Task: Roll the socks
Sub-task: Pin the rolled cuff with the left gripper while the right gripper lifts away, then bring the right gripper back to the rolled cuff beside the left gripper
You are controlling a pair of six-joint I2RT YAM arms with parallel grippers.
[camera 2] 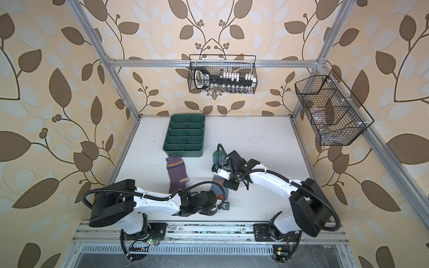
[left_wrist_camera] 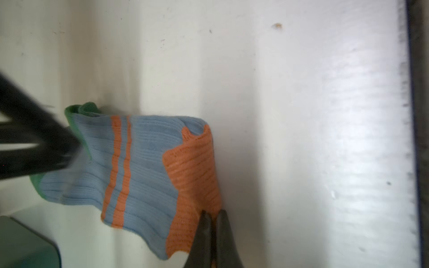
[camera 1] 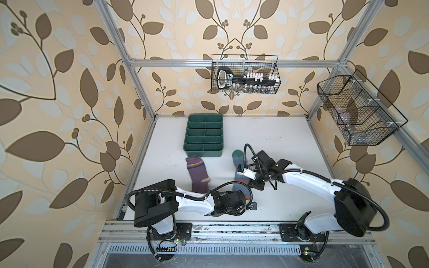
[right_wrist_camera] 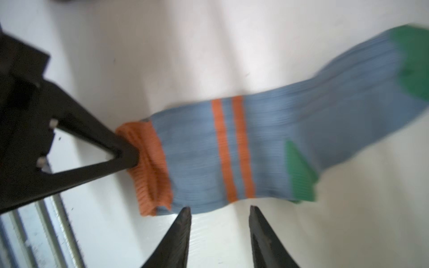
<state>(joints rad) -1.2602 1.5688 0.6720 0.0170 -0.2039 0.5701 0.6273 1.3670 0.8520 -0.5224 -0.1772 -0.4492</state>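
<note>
The purple sock (camera 1: 197,174) lies flat on the white table, its striped cuff toward the tray. To its right the grey-blue sock (camera 1: 239,183) (right_wrist_camera: 255,148) lies stretched out, with its green toe at the far end and its orange cuff at the near end. My left gripper (left_wrist_camera: 214,212) is shut on the orange cuff (left_wrist_camera: 192,171), pinching its edge. My right gripper (right_wrist_camera: 220,208) stands open just beside the sock's long edge, near the orange stripes, with nothing between its fingers. In both top views the arms hide the middle of this sock.
A green divided tray (camera 1: 204,135) stands behind the purple sock. Two black wire baskets (camera 1: 246,74) (camera 1: 357,111) hang on the back and right frame rails. The metal front rail (camera 1: 232,227) runs close in front of my left gripper.
</note>
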